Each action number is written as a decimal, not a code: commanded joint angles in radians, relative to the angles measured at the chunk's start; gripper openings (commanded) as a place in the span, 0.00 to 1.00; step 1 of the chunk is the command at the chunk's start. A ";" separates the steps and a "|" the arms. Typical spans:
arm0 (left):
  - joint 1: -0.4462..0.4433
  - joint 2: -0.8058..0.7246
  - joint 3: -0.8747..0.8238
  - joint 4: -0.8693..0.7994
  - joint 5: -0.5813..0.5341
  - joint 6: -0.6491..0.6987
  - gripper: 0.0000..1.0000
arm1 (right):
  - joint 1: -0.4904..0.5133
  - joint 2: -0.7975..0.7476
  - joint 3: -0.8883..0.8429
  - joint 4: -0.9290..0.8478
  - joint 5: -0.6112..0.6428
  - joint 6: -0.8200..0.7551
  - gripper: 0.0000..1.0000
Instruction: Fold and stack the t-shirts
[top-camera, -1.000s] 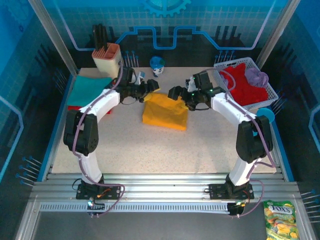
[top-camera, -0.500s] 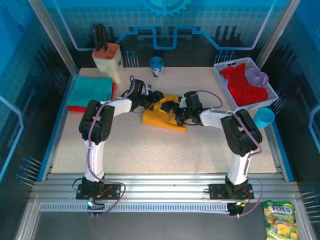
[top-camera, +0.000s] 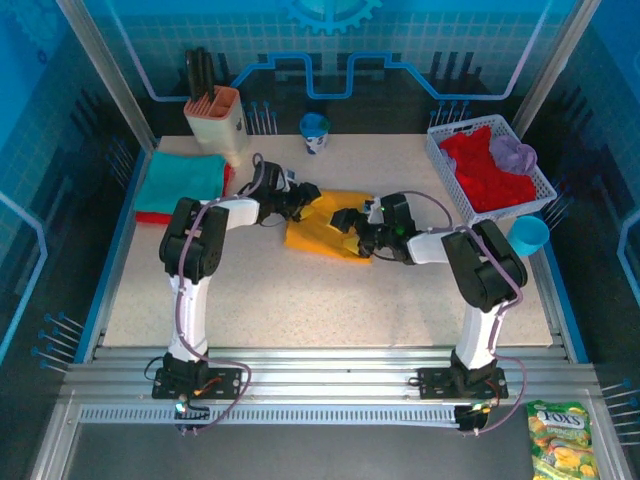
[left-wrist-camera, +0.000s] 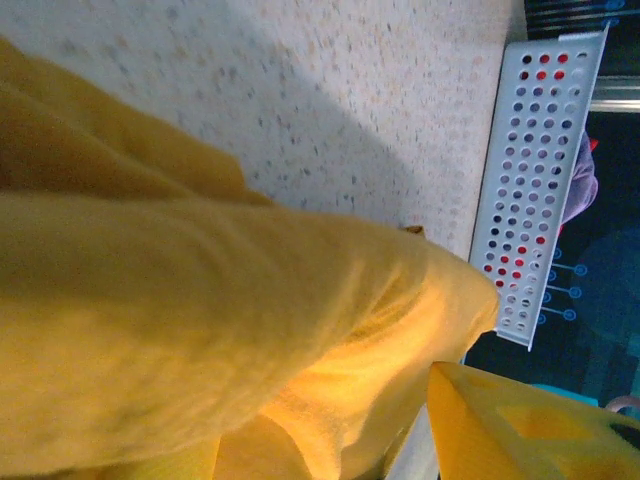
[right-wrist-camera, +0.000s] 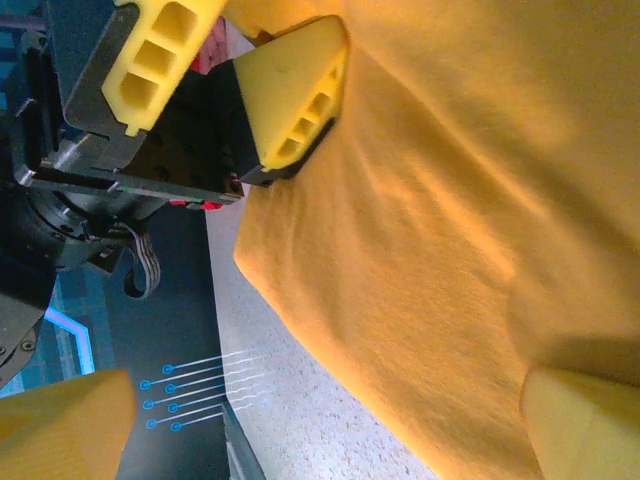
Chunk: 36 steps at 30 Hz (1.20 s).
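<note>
The mustard-yellow t-shirt (top-camera: 318, 228) lies folded in the middle of the table. My left gripper (top-camera: 303, 199) is low at its far left corner, its fingers (right-wrist-camera: 295, 90) apart, one resting on the cloth. In the left wrist view the yellow cloth (left-wrist-camera: 200, 290) drapes close over the camera and one fingertip (left-wrist-camera: 520, 420) shows. My right gripper (top-camera: 350, 218) is open over the shirt's right part, its fingertips (right-wrist-camera: 580, 430) wide apart above the cloth (right-wrist-camera: 430, 230). A folded teal shirt (top-camera: 180, 178) lies on a red one (top-camera: 150, 217) at the far left.
A white mesh basket (top-camera: 545, 185) at the back right holds a red shirt (top-camera: 490, 170) and a lavender one (top-camera: 515, 152). A beige holder (top-camera: 215, 120) and a small cup (top-camera: 314, 130) stand at the back. A blue bowl (top-camera: 528, 233) sits beside the basket.
Both grippers came down from above the yellow shirt to lying low on it. The shirt now rests flatter on the table, and the right gripper has shifted slightly toward the front.
</note>
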 joint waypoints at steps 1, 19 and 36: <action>0.052 -0.031 -0.027 -0.036 -0.026 0.053 0.57 | -0.042 -0.031 -0.028 -0.140 0.012 -0.047 1.00; -0.041 -0.401 -0.347 0.127 -0.033 -0.126 0.63 | -0.091 0.029 0.351 -0.279 -0.017 -0.059 1.00; -0.069 -0.268 -0.611 0.381 -0.119 -0.190 0.62 | -0.119 0.326 0.431 -0.096 0.010 0.053 1.00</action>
